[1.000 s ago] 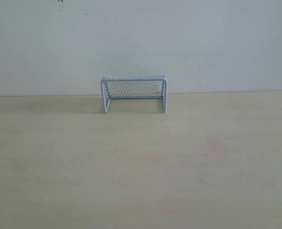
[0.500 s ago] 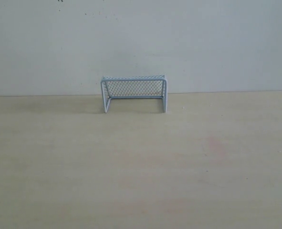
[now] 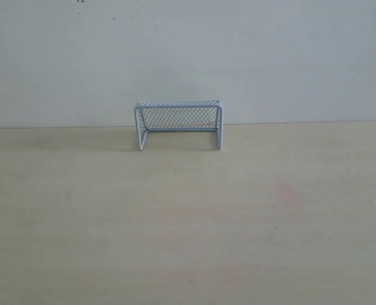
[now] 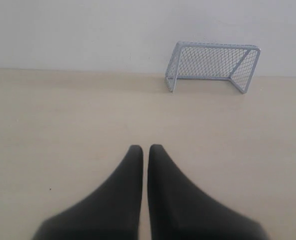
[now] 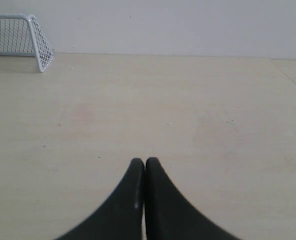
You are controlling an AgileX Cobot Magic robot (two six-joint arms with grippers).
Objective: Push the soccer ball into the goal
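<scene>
The goal (image 3: pixel 178 118) stood upright at the far edge of the desk (image 3: pixel 188 222), its back against the plain pale wall (image 3: pixel 188 57) and its mouth facing across the light wooden top. The left end effector (image 4: pixel 145 148) was clenched on nothing, with only a thin slit between its black fingers. The right end effector (image 5: pixel 144 161) was clenched too, tips touching. Both hung over bare desk, well apart from the goal.

A miniature goal (image 3: pixel 178 118) is pictured standing upright at the far edge of a pale wooden bench (image 3: pixel 188 241). Its open mouth is turned toward the camera, and its back is set close to a plain white wall (image 3: pixel 188 57). Grey mesh is stretched over its pale tubular frame. A faint pinkish mark (image 3: pixel 288 190) is seen nearer, to the right.
</scene>
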